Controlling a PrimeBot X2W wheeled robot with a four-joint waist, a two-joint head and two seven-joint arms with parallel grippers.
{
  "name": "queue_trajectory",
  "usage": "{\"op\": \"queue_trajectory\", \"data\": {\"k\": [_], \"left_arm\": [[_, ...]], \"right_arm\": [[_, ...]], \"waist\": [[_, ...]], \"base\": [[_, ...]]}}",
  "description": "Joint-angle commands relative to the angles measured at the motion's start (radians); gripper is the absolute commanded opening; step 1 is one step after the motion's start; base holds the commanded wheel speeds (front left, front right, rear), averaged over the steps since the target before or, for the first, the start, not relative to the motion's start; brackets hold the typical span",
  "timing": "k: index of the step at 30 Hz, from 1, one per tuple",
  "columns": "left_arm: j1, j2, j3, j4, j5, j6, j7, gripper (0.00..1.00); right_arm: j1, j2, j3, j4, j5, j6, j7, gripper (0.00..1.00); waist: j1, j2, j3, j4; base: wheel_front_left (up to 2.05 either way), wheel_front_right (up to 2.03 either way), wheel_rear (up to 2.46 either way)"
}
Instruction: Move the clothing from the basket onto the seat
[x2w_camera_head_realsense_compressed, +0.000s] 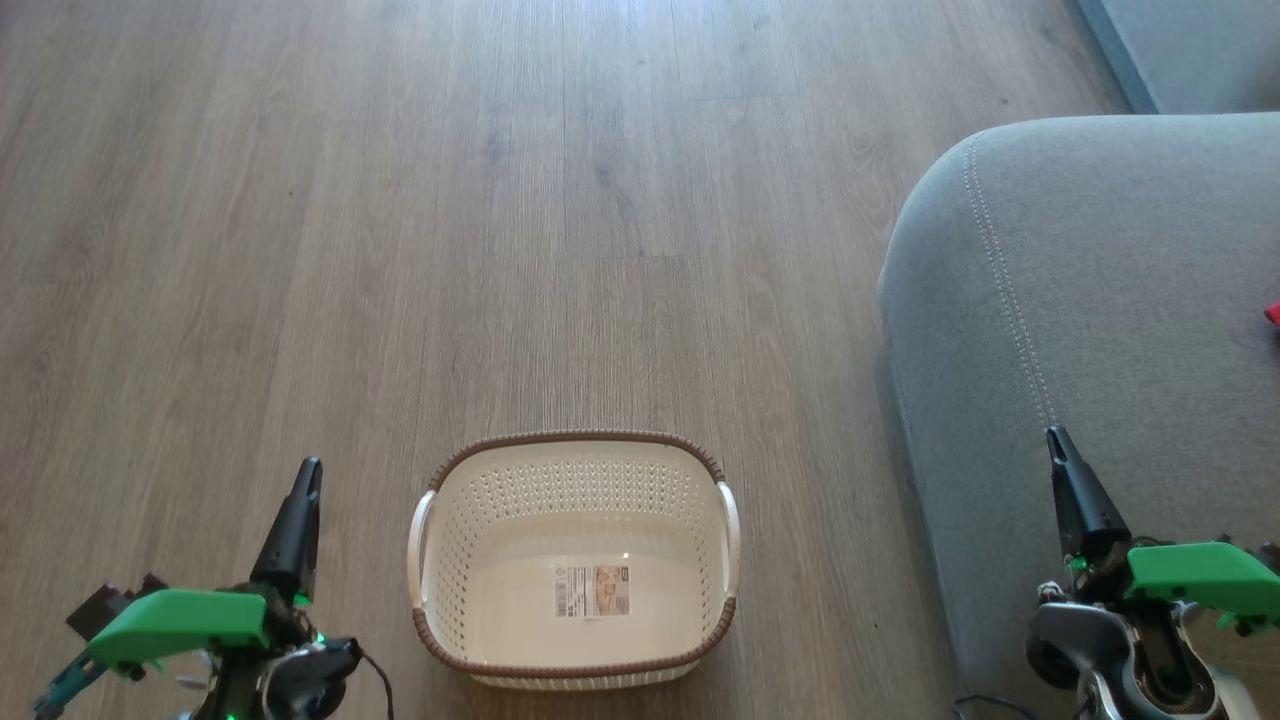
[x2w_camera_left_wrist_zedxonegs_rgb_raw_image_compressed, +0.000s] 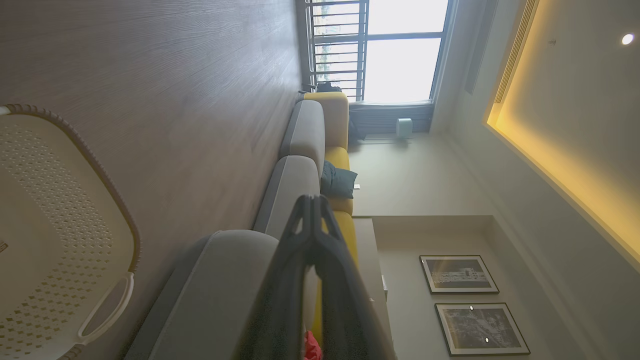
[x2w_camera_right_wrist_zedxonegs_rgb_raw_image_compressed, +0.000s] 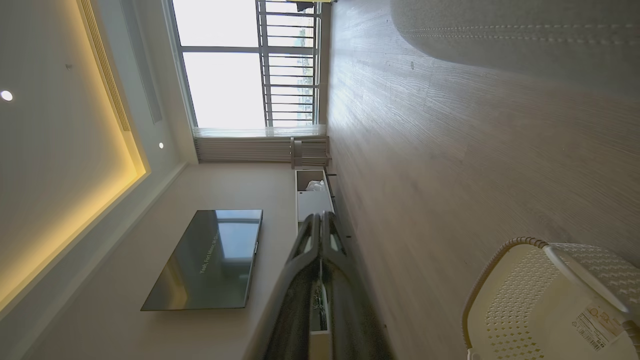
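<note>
The cream basket (x2w_camera_head_realsense_compressed: 575, 470) with a brown rim stands on the floor in front of me, holding nothing but the sticker on its floor. It also appears as the basket (x2w_camera_left_wrist_zedxonegs_rgb_raw_image_compressed: 55, 215) and the basket (x2w_camera_right_wrist_zedxonegs_rgb_raw_image_compressed: 530, 300) in the wrist views. The grey seat (x2w_camera_head_realsense_compressed: 1100, 300) fills the right side. A sliver of red clothing (x2w_camera_head_realsense_compressed: 1273, 313) lies on it at the frame's edge, and a scrap of red clothing (x2w_camera_left_wrist_zedxonegs_rgb_raw_image_compressed: 311, 348) peeks from behind my left fingers. My left gripper (x2w_camera_head_realsense_compressed: 305, 485) is shut and empty, left of the basket. My right gripper (x2w_camera_head_realsense_compressed: 1060, 452) is shut and empty over the seat's front part.
Wood floor (x2w_camera_head_realsense_compressed: 500, 200) stretches ahead and to the left. A second grey cushion (x2w_camera_head_realsense_compressed: 1190, 45) sits at the far right. Along the sofa are a yellow backrest (x2w_camera_left_wrist_zedxonegs_rgb_raw_image_compressed: 336, 112) and a teal pillow (x2w_camera_left_wrist_zedxonegs_rgb_raw_image_compressed: 337, 181). A wall TV (x2w_camera_right_wrist_zedxonegs_rgb_raw_image_compressed: 210, 260) and low cabinet (x2w_camera_right_wrist_zedxonegs_rgb_raw_image_compressed: 312, 192) stand opposite.
</note>
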Motion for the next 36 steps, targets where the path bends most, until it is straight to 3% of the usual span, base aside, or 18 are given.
{"op": "queue_trajectory", "data": {"k": [1,36], "left_arm": [[-0.06,0.012,0.04,-0.029,-0.008,-0.009,0.004,0.0],[-0.061,0.002,0.054,-0.028,0.004,-0.009,0.015,0.0]], "right_arm": [[-0.052,-0.019,0.018,-0.033,0.008,0.0,0.007,0.0],[-0.053,-0.013,0.009,-0.032,0.001,0.0,0.014,0.0]], "waist": [[0.0,0.0,0.0,0.0],[0.0,0.0,0.0,0.0]], "base": [[0.0,0.0,0.0],[0.0,0.0,0.0]]}}
